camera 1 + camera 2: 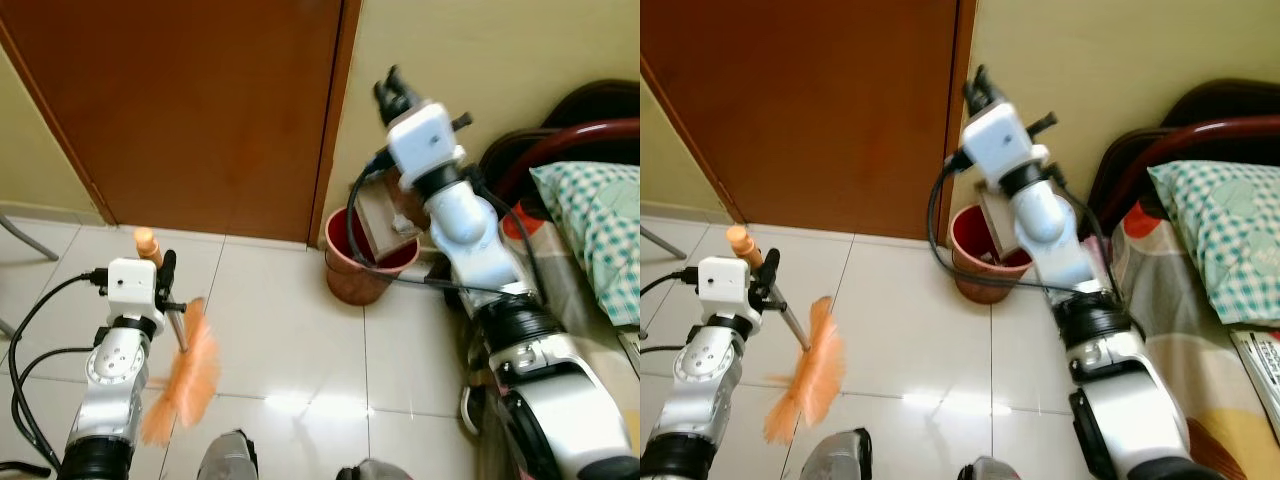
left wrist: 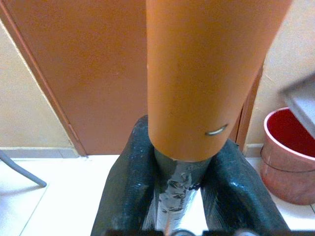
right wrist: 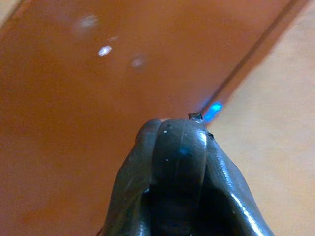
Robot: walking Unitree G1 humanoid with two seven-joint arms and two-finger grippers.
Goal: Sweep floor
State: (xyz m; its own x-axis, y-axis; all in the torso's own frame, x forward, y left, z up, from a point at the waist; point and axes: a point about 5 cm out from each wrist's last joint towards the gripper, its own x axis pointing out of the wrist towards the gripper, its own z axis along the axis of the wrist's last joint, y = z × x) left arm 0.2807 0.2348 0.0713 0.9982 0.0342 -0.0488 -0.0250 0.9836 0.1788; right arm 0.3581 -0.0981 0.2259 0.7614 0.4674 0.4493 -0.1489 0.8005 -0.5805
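A short broom with orange bristles [image 1: 185, 385] and an orange-capped handle [image 1: 148, 243] hangs low over the white tiles at my left. My left gripper [image 1: 165, 275] is shut on its metal shaft, just below the cap. The left wrist view has the orange handle [image 2: 206, 73] standing between the two black fingers [image 2: 123, 196]. My right gripper [image 1: 393, 88] is raised high by the door frame, above a red bin [image 1: 345, 275]. Its fingertips [image 3: 177, 162] are apart with a black handle between them.
A brown wooden door [image 1: 200, 100] closes the wall ahead. A flat brown-grey object [image 1: 385, 215] is held up over the red bin. A bed with a checked pillow [image 1: 600, 230] and dark frame stands on the right. A metal leg [image 1: 25, 240] crosses the far left.
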